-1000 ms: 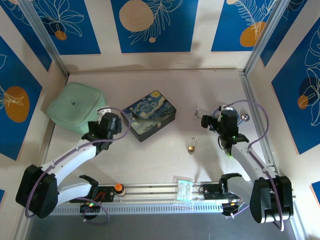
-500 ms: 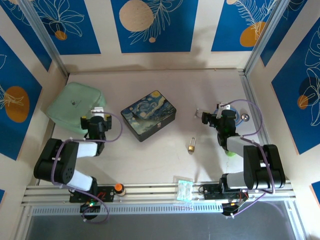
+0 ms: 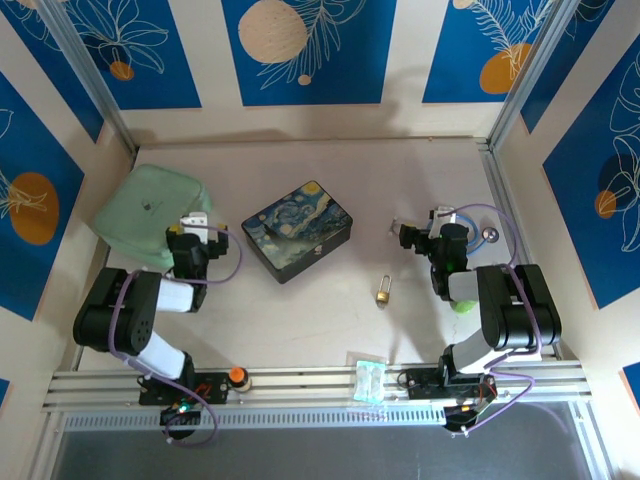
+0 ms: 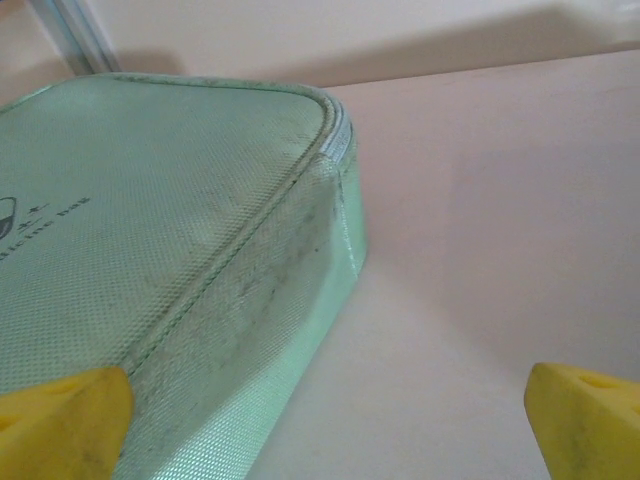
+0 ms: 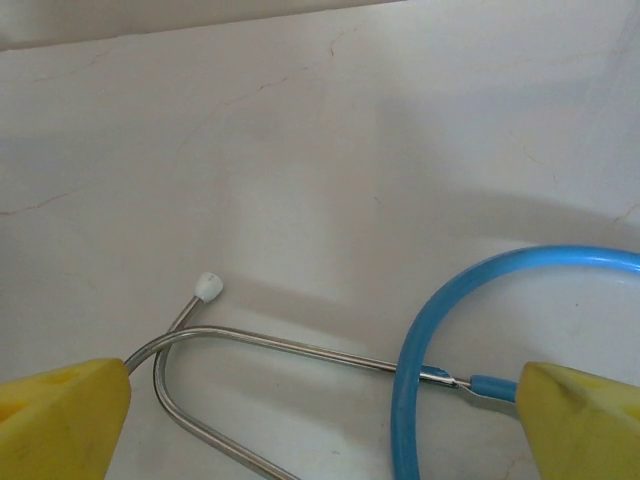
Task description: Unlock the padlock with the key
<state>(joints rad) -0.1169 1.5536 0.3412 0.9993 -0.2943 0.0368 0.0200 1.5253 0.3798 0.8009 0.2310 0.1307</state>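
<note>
Two pairs of jaws are held wide apart and empty, left jaws by the green pouch (image 4: 150,220), right jaws over the stethoscope (image 5: 405,400); the padlock (image 3: 383,292), lying on the surface (image 3: 300,320) near and right of the painted box (image 3: 298,230), is best pinned by its brass body, keyhole left reachable.

One padlock (image 3: 383,292), one starry painted box (image 3: 297,230), one green pouch (image 3: 145,213) and one blue-tubed stethoscope (image 5: 420,340).
</note>
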